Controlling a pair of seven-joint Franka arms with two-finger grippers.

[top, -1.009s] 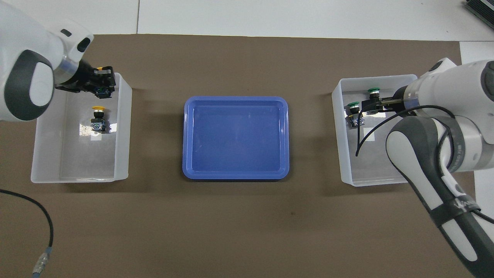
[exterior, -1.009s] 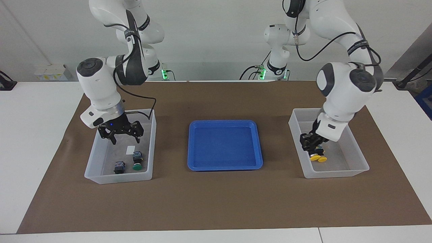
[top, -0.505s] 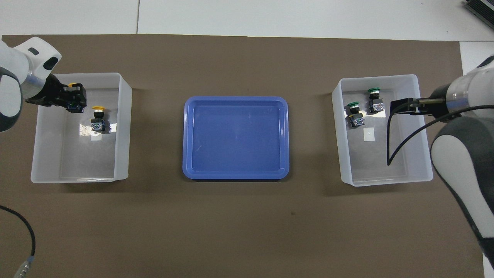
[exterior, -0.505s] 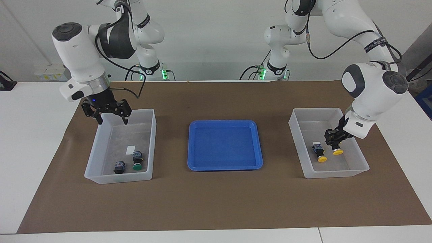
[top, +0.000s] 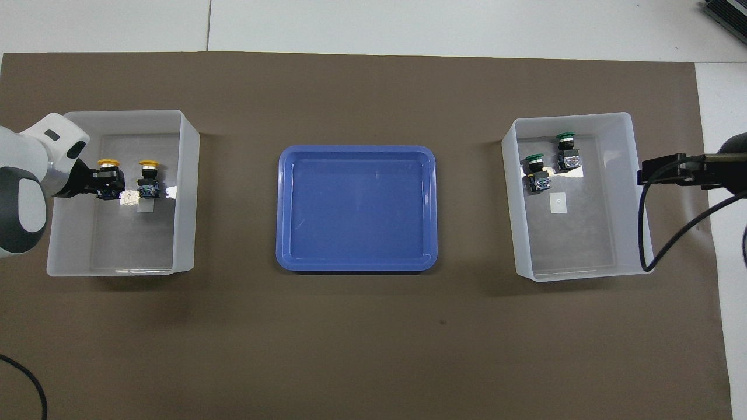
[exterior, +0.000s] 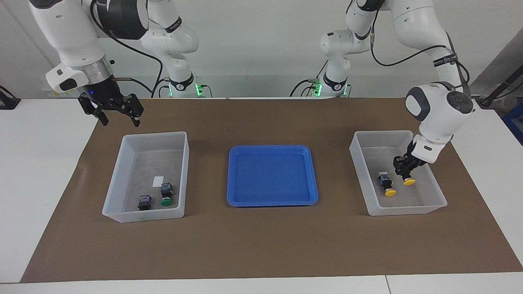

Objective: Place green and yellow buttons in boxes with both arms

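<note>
Left hand (exterior: 404, 168): pinching a yellow button (exterior: 409, 181) inside its box (exterior: 439, 192), beside the second yellow button (exterior: 387, 184).
Right hand (exterior: 115, 113): spread, now risen clear of the green buttons' box (exterior: 182, 171).
Facing view: showing the right hand's spread fingers.
Overhead view: showing both green caps (top: 535, 158).
Blue tray (exterior: 271, 202): sitting between the boxes.

Left pincer (exterior: 403, 169) low, fingers not quite half open; right pincer (exterior: 118, 115) raised, fingers spread wide.
</note>
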